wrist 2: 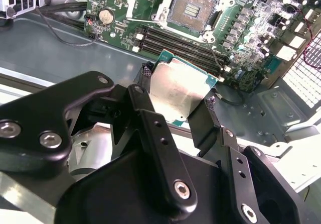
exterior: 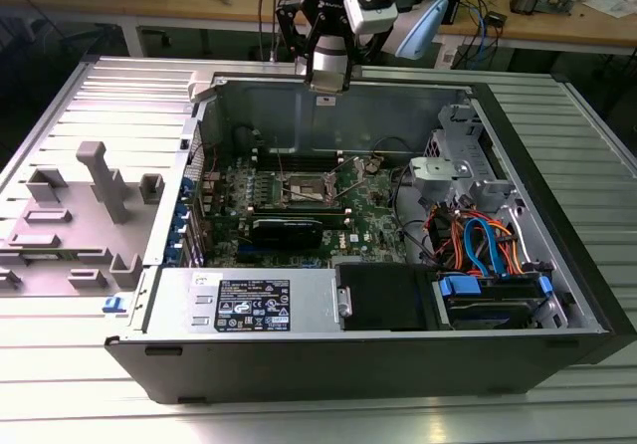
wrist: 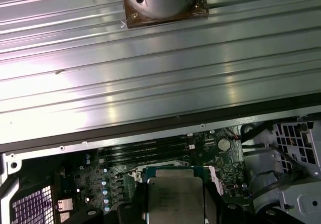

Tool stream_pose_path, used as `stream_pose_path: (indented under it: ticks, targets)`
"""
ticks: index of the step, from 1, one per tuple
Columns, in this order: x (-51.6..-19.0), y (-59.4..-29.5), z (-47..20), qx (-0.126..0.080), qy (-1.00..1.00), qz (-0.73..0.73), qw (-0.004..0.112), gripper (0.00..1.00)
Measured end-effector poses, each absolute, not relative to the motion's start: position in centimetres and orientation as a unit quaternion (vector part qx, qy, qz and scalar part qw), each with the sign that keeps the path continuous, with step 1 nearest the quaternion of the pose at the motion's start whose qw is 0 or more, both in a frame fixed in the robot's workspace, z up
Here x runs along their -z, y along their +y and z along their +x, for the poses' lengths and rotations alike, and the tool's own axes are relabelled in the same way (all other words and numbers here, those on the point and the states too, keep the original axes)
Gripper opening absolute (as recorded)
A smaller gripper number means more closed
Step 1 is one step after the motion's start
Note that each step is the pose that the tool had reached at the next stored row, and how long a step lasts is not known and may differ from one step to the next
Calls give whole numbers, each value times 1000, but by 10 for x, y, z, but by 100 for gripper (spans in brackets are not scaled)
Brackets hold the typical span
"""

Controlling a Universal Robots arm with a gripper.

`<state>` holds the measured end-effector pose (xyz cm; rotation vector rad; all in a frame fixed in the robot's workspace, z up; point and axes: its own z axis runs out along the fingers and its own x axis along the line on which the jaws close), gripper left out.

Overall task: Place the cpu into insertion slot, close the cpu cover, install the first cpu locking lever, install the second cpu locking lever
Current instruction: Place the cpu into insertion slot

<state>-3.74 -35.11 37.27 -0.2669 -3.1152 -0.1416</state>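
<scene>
Second wrist view: step 1, cpu (wrist 2: 183,96) airborne, not seated yet.
Gripper (wrist 2: 176,88) pinching it by 2 edges, well apart from the open insertion slot (wrist 2: 193,8); I reckon seating needs it squared & level over that.

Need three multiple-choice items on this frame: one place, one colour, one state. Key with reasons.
1. Where is the cpu? A) in the insertion slot B) held by the gripper C) on a foam pad
2. Circuit board colour? A) red B) green C) white
3. Insertion slot state? A) empty B) chip seated C) cover shut
Key: B, the gripper clamps the chip's edges in the second wrist view; B, green shows between its parts; A, its bare contact grid is exposed.
</scene>
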Motion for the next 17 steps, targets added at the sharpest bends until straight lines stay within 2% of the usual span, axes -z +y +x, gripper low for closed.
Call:
stream_pose_path:
  ticks: [17]
  targets:
    - [-372,-351,-37,45,-992,-116,5,54]
